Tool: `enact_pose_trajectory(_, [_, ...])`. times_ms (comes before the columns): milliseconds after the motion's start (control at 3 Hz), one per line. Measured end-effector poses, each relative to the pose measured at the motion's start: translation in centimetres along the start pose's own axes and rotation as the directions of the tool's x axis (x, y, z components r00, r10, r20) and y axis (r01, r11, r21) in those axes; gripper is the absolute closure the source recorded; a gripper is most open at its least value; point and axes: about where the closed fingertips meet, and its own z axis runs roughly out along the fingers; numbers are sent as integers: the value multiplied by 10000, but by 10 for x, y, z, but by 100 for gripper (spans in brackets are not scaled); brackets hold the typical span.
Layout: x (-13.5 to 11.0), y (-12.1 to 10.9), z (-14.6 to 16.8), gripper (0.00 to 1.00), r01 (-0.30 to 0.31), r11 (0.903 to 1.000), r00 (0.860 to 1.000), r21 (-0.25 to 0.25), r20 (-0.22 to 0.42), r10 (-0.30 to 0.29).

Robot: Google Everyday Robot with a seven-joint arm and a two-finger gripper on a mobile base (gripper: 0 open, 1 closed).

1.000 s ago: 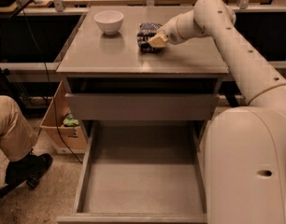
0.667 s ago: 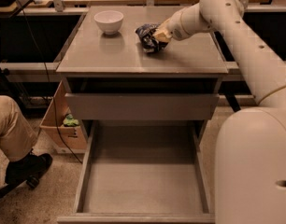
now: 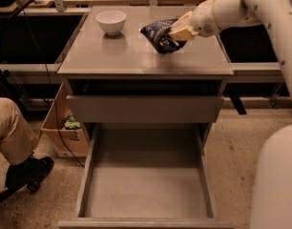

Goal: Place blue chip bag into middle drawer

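The gripper clasps the blue chip bag over the cabinet top. The middle drawer stands pulled out below that top.

blue chip bag: crumpled, held by gripper over cabinet top | middle drawer: open

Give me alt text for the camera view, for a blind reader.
The gripper, its jaws shut on the blue chip bag, is over the back right of the cabinet top. A white bowl sits back left; the middle drawer below is pulled open.
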Motion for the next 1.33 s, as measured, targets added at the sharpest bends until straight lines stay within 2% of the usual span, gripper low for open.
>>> enact_pose_trajectory(333, [-1, 38, -61, 100, -332, 9919, 9963, -1228, 743, 425])
enact_pose_trajectory(1000, [4, 40, -55, 100, -511, 9893, 9948, -1370, 800, 625])
enact_pose_trajectory(1333, [13, 65, -62, 100, -579, 9819, 9934, -1805, 876, 747])
